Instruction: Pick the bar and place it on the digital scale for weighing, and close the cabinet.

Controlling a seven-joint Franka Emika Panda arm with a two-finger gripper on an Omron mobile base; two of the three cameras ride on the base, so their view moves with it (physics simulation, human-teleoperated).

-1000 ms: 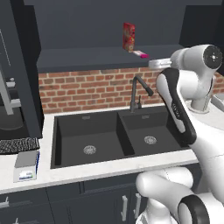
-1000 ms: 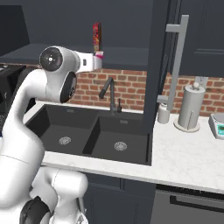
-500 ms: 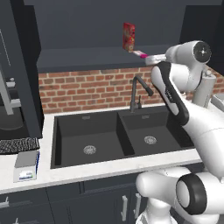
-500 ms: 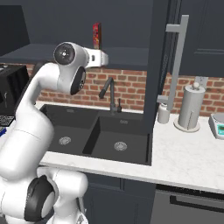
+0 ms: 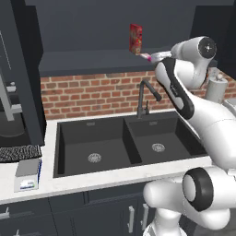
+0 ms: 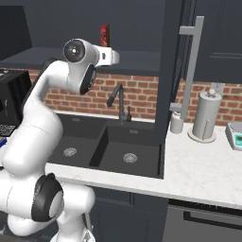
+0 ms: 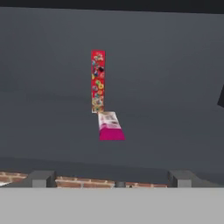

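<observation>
The pink-magenta bar (image 7: 109,127) lies flat on the inner shelf of the open cabinet (image 5: 92,62), just in front of a tall red carton (image 7: 98,81). In the left base view the bar (image 5: 145,57) sits at the shelf's front edge, right of the carton (image 5: 135,39). My gripper (image 7: 113,178) is open and empty. It hangs level with the shelf edge, a short way in front of the bar and apart from it. The hand (image 5: 156,56) points at the shelf. The digital scale (image 5: 26,174) rests low on the counter at the far left.
The cabinet's right door (image 6: 182,61) stands open with its long silver handle (image 6: 191,71). The left door (image 5: 23,69) is open too. Below are a black double sink (image 5: 124,143), a faucet (image 6: 118,101), a paper towel roll (image 6: 207,116) and a speckled mat (image 5: 18,153).
The arm has risen and carried the hand up and in toward the shelf, closer to the bar. The jaws have stayed open. The bar and carton have not moved.
</observation>
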